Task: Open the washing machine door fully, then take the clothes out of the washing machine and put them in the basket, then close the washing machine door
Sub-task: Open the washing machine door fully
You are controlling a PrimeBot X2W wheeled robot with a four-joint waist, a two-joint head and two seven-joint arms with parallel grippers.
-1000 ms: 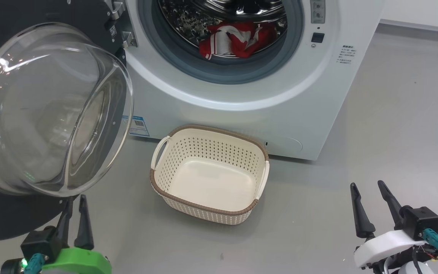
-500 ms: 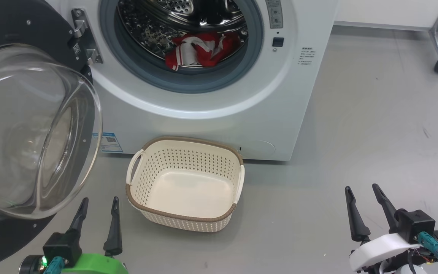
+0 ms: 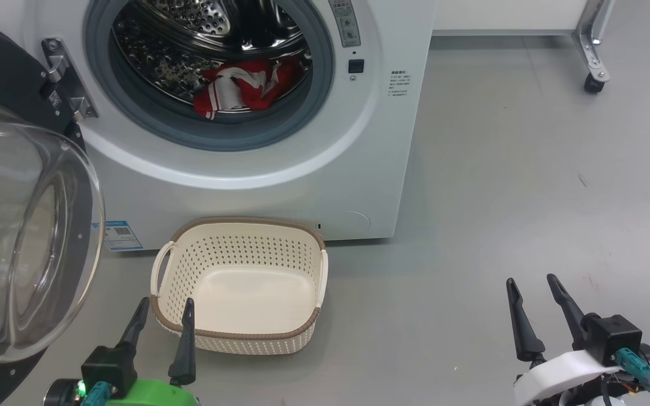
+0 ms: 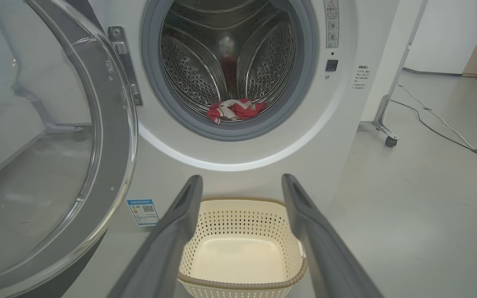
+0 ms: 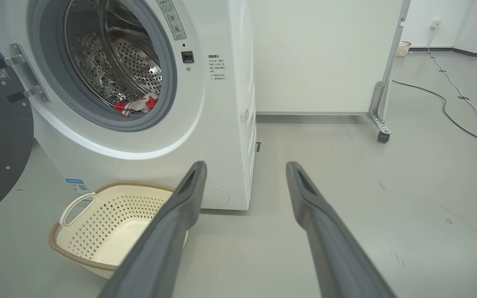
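Observation:
The white washing machine [image 3: 302, 169] stands with its door [image 3: 20, 237] swung out to the left, glass bowl bulging toward me. Red and white clothes [image 3: 240, 84] lie at the front of the steel drum, also seen as clothes [image 4: 234, 111] in the left wrist view. The cream basket [image 3: 246, 223] sits on the floor right below the drum opening, with nothing in it. My left gripper [image 3: 166, 304] is open, its tips over the basket's near left corner, holding nothing. My right gripper [image 3: 530, 280] is open over bare floor, well right of the basket [image 5: 81, 258].
A metal frame leg on a caster [image 3: 593, 84] stands at the back right beside a white panel. A cable [image 5: 462, 120] runs across the grey floor further right. The open door takes up the space on my left.
My left gripper's fingers have spread from nearly shut to wide open. It was at the door's lower edge and now stands by the basket. The head camera has turned, shifting the whole scene left.

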